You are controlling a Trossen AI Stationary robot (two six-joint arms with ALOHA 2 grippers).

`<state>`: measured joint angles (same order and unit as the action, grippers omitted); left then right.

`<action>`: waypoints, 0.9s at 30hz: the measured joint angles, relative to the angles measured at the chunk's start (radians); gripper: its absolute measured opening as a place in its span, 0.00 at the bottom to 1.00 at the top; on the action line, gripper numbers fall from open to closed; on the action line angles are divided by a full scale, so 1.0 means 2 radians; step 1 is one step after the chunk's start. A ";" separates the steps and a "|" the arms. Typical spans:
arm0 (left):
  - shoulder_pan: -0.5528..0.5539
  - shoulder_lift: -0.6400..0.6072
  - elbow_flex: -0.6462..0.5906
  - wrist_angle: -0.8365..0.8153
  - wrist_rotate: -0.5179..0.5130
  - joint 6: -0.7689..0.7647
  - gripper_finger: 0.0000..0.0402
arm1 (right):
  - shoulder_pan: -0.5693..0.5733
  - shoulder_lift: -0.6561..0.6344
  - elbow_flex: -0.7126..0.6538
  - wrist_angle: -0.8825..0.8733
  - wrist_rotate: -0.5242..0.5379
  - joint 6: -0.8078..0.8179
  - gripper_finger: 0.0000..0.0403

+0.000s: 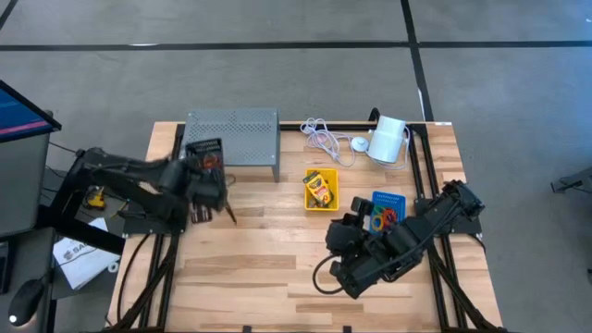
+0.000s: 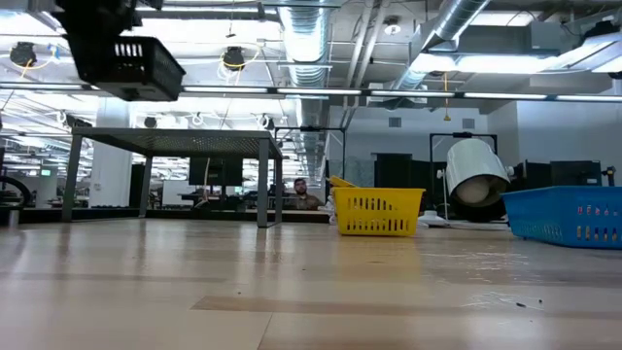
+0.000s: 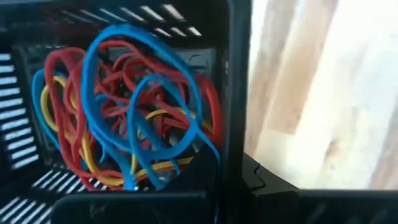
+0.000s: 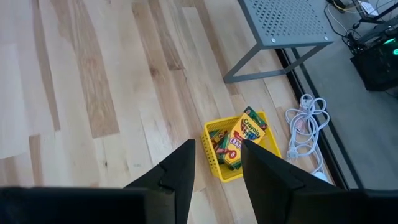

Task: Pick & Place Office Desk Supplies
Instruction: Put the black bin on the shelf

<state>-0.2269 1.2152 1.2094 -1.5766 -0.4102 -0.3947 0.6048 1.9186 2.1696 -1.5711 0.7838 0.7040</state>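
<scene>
The fingers of the right gripper (image 4: 216, 163) stood apart with nothing between them, hovering above the desk (image 1: 268, 268) on its right half, with the yellow bin (image 4: 231, 152) of crayon boxes (image 4: 241, 139) below and ahead of them. The left gripper (image 1: 208, 180) held the black bin (image 2: 126, 60) lifted clear of the desk near the grey perforated stand (image 1: 233, 134); whether its fingers were clamped on the bin's wall could not be told. In the left wrist view the black bin (image 3: 227, 93) was full of tangled red, blue and yellow rubber bands (image 3: 130, 112).

The desk was a pale butcher-block top of joined wooden strips, edged by a dark frame. The yellow bin (image 1: 321, 189) sat near the middle, and the blue bin (image 1: 387, 209), holding coloured bands, sat just right of it, partly under the right arm. A white cable (image 1: 324, 137) and a white cylinder (image 1: 388, 139) lay along the far edge.

Around the desk the floor was grey, crossed by dark lines. In the low view the room beyond showed exposed ducts and pipes under a lit ceiling, and a person (image 2: 303, 192) sat far back behind the yellow bin (image 2: 377, 211).
</scene>
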 joint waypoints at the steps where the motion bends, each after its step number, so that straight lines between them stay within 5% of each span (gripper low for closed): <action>1: 0.018 -0.007 0.000 0.002 0.000 0.014 0.00 | 0.000 0.000 0.000 0.000 0.000 0.000 0.31; 14: 0.258 -0.034 0.000 0.003 0.022 0.232 0.00 | -0.005 0.000 0.000 0.000 -0.001 -0.028 0.31; 27: 0.350 -0.034 0.000 0.008 0.022 0.369 0.00 | -0.014 0.000 0.000 0.000 -0.001 -0.029 0.31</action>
<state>0.4738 1.1473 1.2087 -1.5614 -0.3669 0.3436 0.5758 1.9186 2.1696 -1.5711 0.7822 0.6460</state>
